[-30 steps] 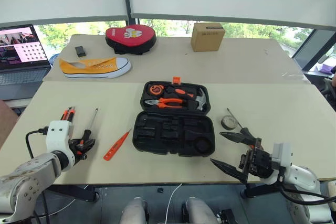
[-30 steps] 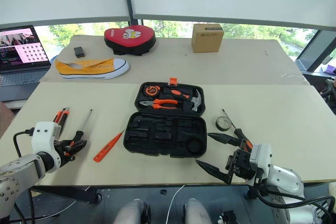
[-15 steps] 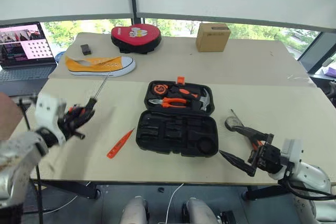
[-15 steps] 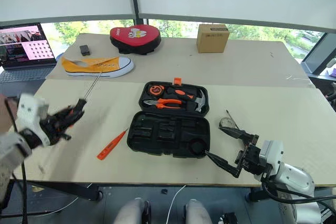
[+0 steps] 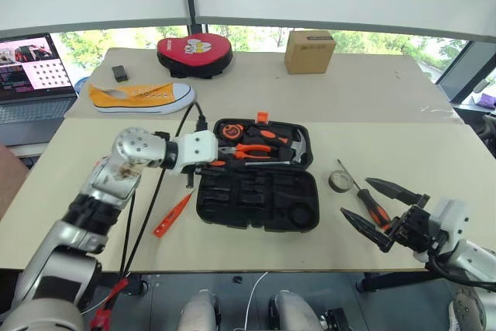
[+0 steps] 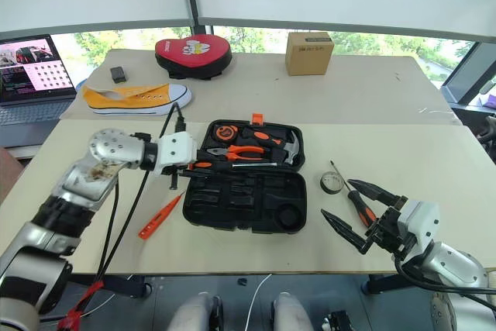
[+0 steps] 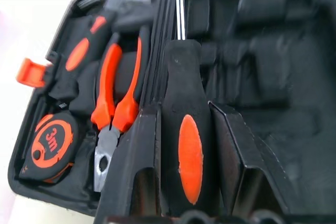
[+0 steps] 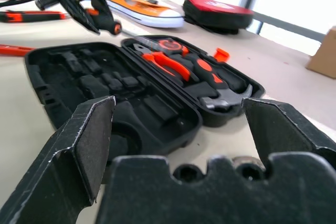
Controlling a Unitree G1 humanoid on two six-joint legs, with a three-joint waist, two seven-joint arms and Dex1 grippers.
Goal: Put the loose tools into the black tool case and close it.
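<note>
Now the left claw [image 5: 208, 162] pinches a black-orange screwdriver [image 7: 188, 145] by its handle, holding it over the open black tool case [image 5: 258, 201] along the hinge line between the two halves, its steel shaft pointing toward the worktop's right edge. The case sits mid-worktop, lid half holding pliers [image 5: 249, 149], a hammer [image 5: 295, 146] and a tape measure [image 5: 230, 130]. The right claw [image 5: 384, 211] hangs spread wide over the worktop's [image 5: 403, 153] right part, gripping nothing. Just beside it lie a second screwdriver [image 5: 370, 201] and a small dark tape roll [image 5: 337, 182]. An orange tester screwdriver [image 5: 172, 215] lies near the case's left end, toward the front edge.
</note>
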